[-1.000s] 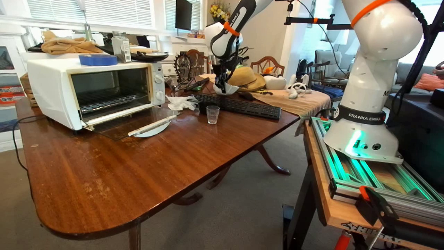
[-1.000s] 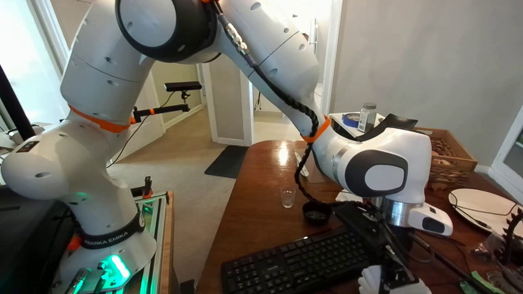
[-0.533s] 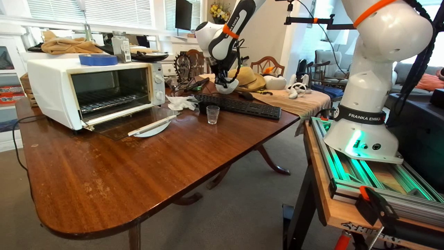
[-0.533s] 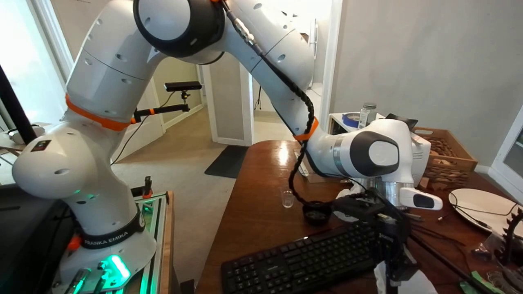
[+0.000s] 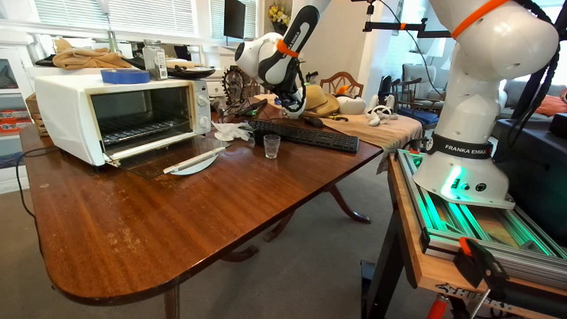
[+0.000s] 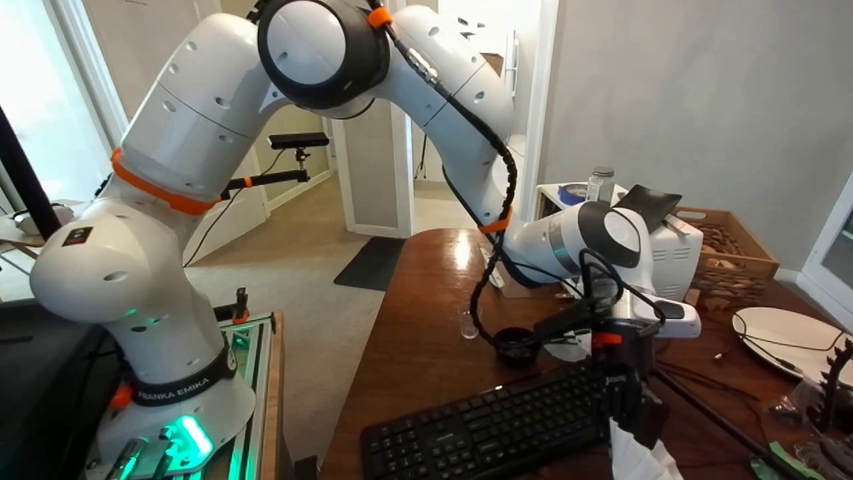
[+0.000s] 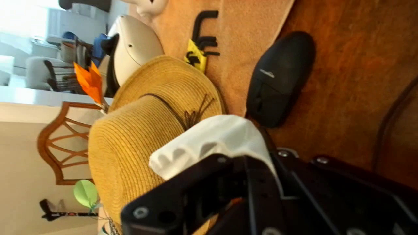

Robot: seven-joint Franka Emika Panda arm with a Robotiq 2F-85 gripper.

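White fluted bowl (image 7: 228, 133) pinched by its wall in the gripper (image 7: 254, 160)

Handling: walls looked thin, so I read it as light. Material wasn't clear; paper, plastic or ceramic all fit, so stiff vs soft was unsettled. Safe call was to treat it as easy to crush or chip: modest squeeze, no knocks. Best hold was across the wall at the rim, pads flat on a smooth stretch; the flutes gave less contact and could slip. Held on one side only, it could swing.

Looks: plain white, no print visible, smooth rounded face on top in the wrist view, row of scallops along the lower edge there. Seemed tilted. Jaws hid part of it.

Gripper: narrow, clamped on the bowl wall; couldn't tell which jaw sat inside.

Position: at the wooden table (image 5: 177, 230), just past the keyboard (image 5: 305, 134) in an exterior view; gap to the tabletop wasn't readable. Wrist view had it overlapping the straw hat (image 7: 140, 140), with the computer mouse (image 7: 281, 78) next to it and a yellow-holder hex key set (image 7: 197, 54) further off.
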